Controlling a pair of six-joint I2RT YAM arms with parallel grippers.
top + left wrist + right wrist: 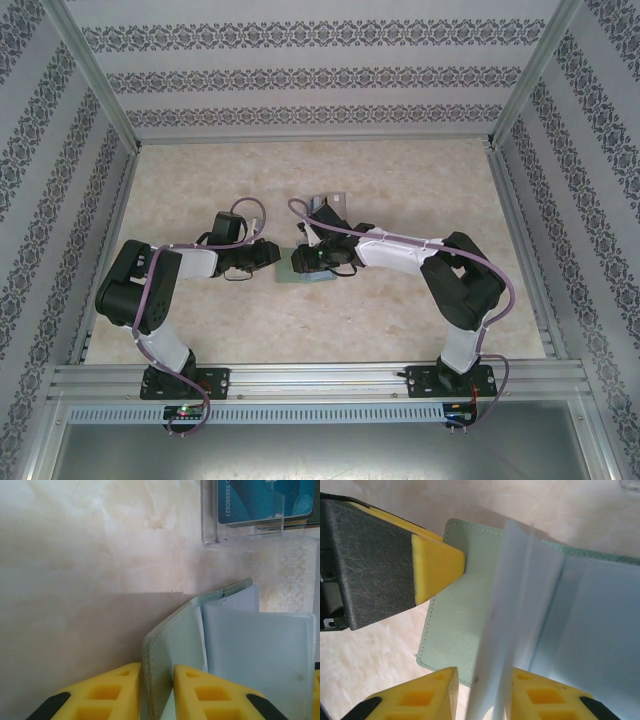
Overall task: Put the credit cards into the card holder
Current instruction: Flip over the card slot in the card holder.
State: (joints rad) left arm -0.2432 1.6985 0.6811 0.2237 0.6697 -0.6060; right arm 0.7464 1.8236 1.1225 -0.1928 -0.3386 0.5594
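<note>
The grey-green card holder lies half open at the table's centre, between both arms. My left gripper is part open around the edge of its cover, which runs between my yellow fingers. In the right wrist view, the left arm's finger presses on that cover. My right gripper is part open around the light blue inner pocket leaves, which stand up blurred between its fingers. A teal-green credit card stands with other cards in the clear rack.
The clear slotted rack stands just behind the wallet, close to the right arm's wrist. Patterned walls and aluminium rails enclose the marbled tabletop on three sides.
</note>
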